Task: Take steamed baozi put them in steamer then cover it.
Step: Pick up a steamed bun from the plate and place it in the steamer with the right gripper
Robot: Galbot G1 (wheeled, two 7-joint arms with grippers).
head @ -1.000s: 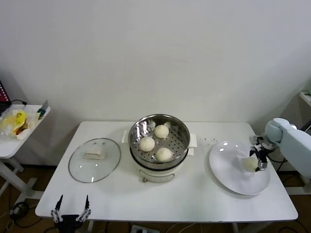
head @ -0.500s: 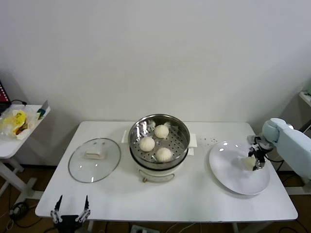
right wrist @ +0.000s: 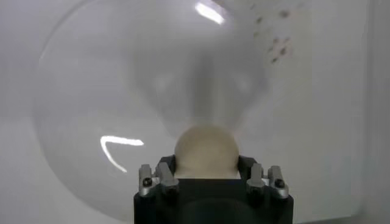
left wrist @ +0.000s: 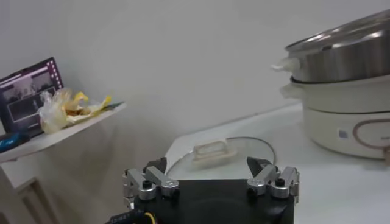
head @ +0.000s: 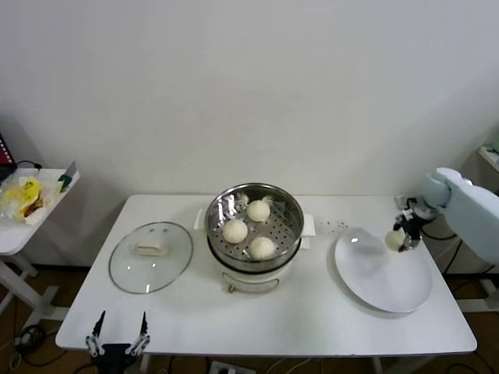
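One baozi [head: 395, 240] clamped in right gripper [head: 401, 240] above plate [head: 382, 280].

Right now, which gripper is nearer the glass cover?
Left. The left gripper hangs open at the table's front edge, just in front of the cover; the right gripper holds a baozi across the table.

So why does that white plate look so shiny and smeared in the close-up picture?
In the right wrist view, bright streaks of light reflect off the plate, which looks soft, while the bun in the right end effector stays fairly sharp. In the head view, the plate shows only one small highlight near its rim.
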